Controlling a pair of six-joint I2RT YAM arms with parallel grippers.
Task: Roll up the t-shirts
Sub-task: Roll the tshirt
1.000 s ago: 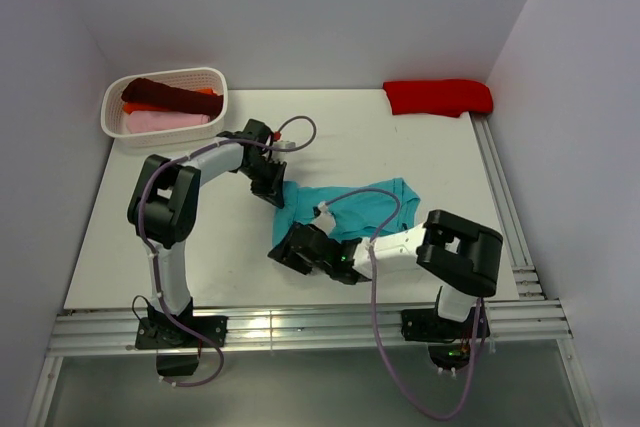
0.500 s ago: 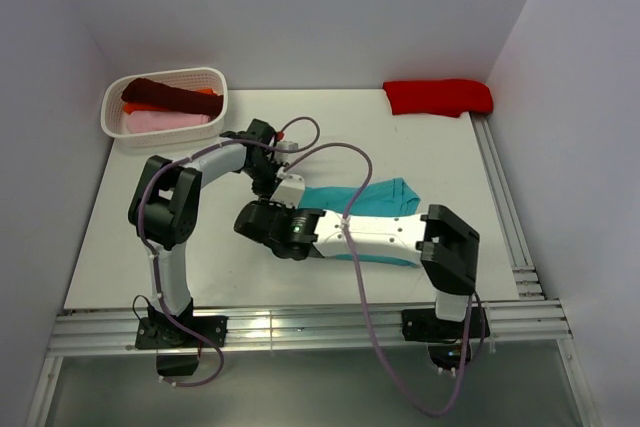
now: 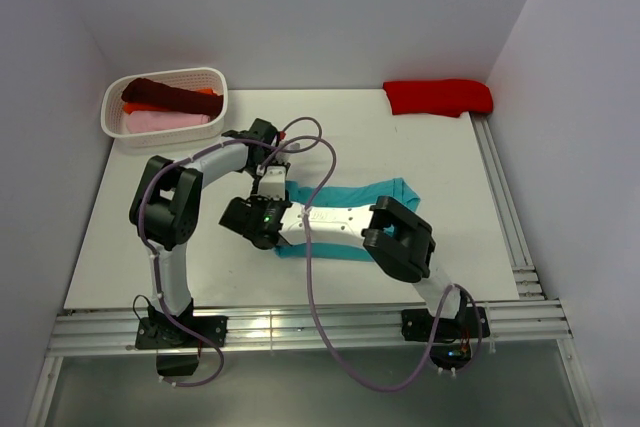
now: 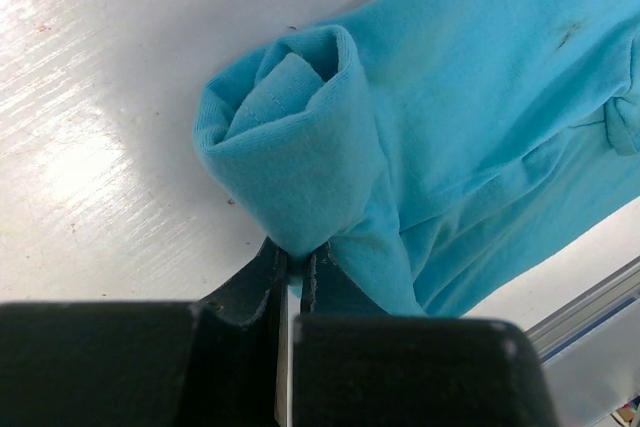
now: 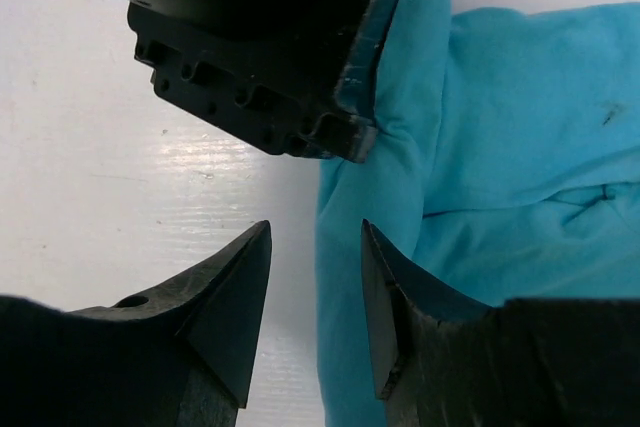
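The teal t-shirt lies as a long narrow strip across the middle of the table. Its left end is rolled into a tube. My left gripper is shut on the cloth at the base of that roll. My right gripper is open just beside it, reaching across over the shirt. In the right wrist view its jaws straddle the shirt's left edge, and the left gripper's black body is just ahead. A red t-shirt lies folded at the back right.
A white basket at the back left holds maroon, orange and pink t-shirts. Metal rails run along the near edge and the right edge of the table. Walls close in the left, back and right.
My right gripper has risen and moved back along the teal shirt's left end, beside the left gripper. The shirt is a strip about as wide as before. The left gripper has barely moved.
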